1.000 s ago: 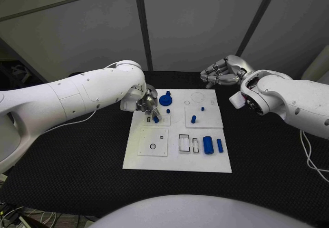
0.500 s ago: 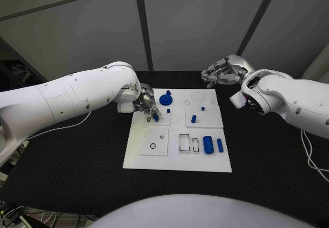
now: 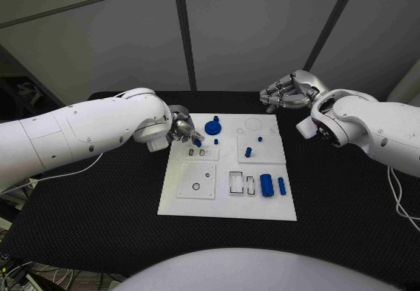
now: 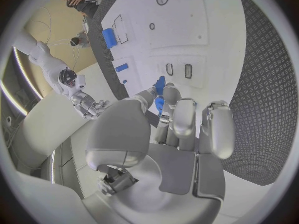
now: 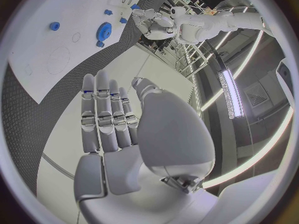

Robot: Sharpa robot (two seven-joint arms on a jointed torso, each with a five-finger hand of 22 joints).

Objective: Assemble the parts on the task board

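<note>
- Pinching a small blue peg-shaped part (image 3: 198,143) (image 4: 159,90) between thumb and fingertips, silver many-fingered left hand (image 3: 183,130) (image 4: 163,134) over the far-left corner of the flat white rectangular task board (image 3: 227,206) (image 4: 206,45), other fingers curled close beside the grip.
- Held peg pointing roughly down at the board, long axis near upright, just above two small dark slots (image 4: 177,70) in a raised white square.
- Hovering beyond the board's far-right corner over the black textured table (image 3: 105,206), silver many-fingered right hand (image 3: 289,92) (image 5: 118,134): nothing in it, fingers straight and close together in the right wrist view, thumb set apart.
- Counted on the board in the head view: one blue gear (image 3: 212,127) just right of the left hand; four small blue pegs standing on the far half; one thick blue cylinder (image 3: 266,185) and one thin blue bar (image 3: 281,185) lying side by side at near right, long axes running near to far.
</note>
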